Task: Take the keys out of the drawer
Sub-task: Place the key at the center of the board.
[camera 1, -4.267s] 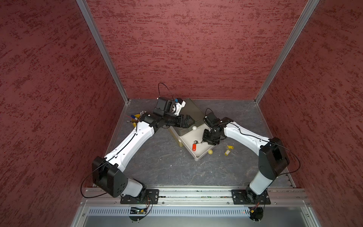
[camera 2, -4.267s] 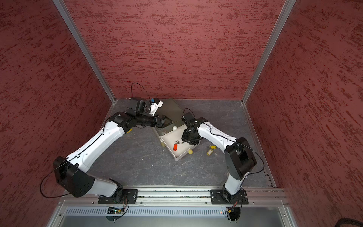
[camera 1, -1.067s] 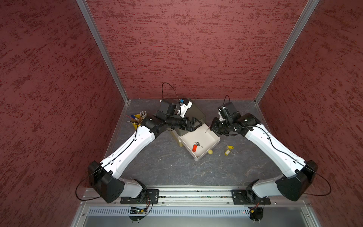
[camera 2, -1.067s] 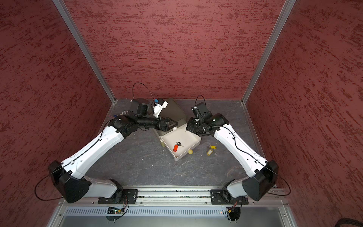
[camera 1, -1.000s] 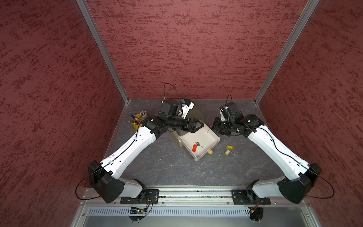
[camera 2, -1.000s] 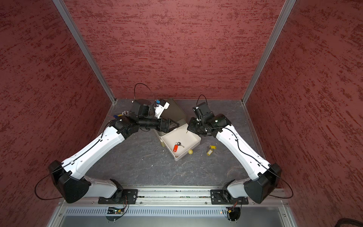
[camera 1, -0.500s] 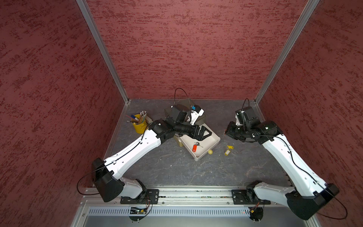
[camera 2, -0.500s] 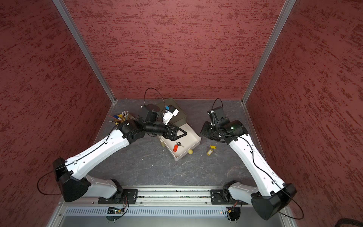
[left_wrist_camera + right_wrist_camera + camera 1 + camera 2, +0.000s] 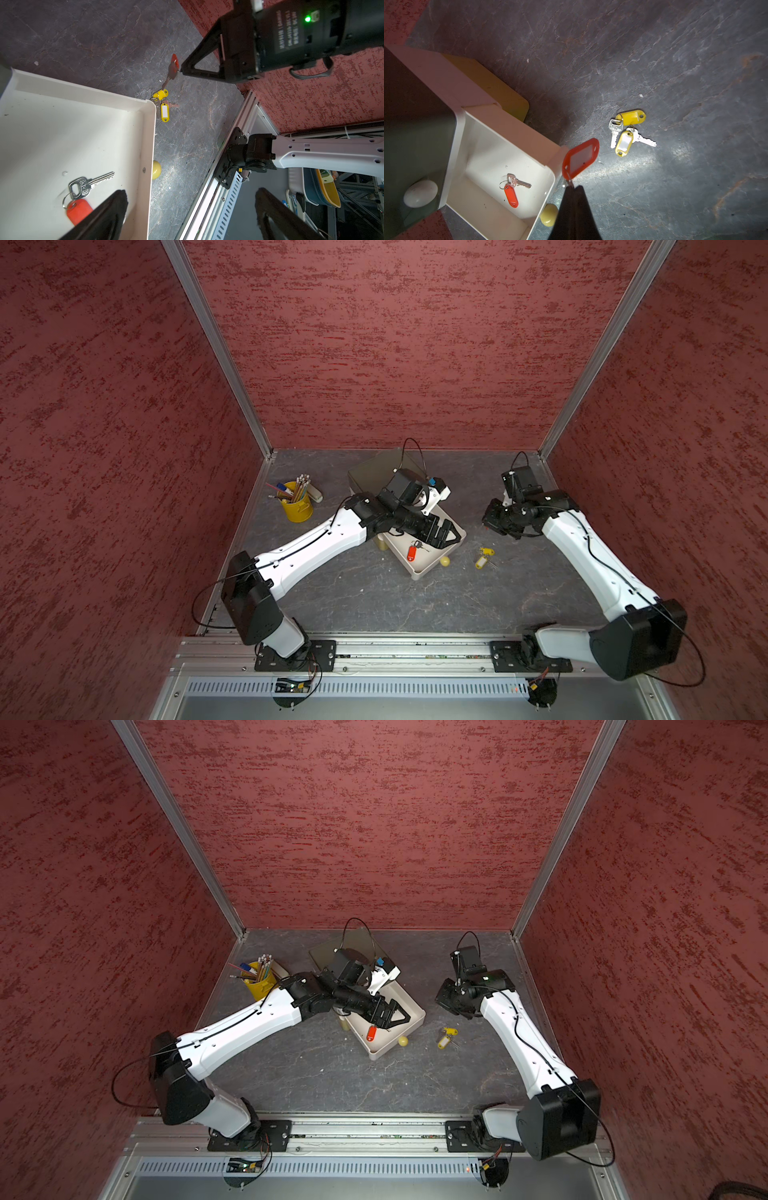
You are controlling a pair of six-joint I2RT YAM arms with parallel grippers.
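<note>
Red-tagged drawer key point(image 9: 411, 552) lies in the open drawer point(image 9: 428, 569) in both top views, left end effector point(image 9: 445, 533) just above.

Left wrist: its fingers point(image 9: 112, 209) spread. The key is likely light, slippery metal, so pinch the stiff tag.

Right wrist: right end effector point(image 9: 574, 189) pinches a second red key point(image 9: 580, 159) by its ring above the desk point(image 9: 685, 62), near yellow keys point(image 9: 627, 133).

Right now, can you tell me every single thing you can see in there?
Drawer: one, white, pulled open from the cabinet.
Cabinet: one, grey-green, at the table's back.
Yellow-tag keys: two, on the table beside the drawer.
Lying red-tag key: one, in the drawer.
Held red-tag key: one, above the table.
Yellow knob: one, on the drawer front.
White knob: one, on the cabinet.
Cup: one, yellow, holding pencils.
Table: one, dark grey.
Left gripper: black, open, over the drawer.
Right gripper: black, shut on that held key.
</note>
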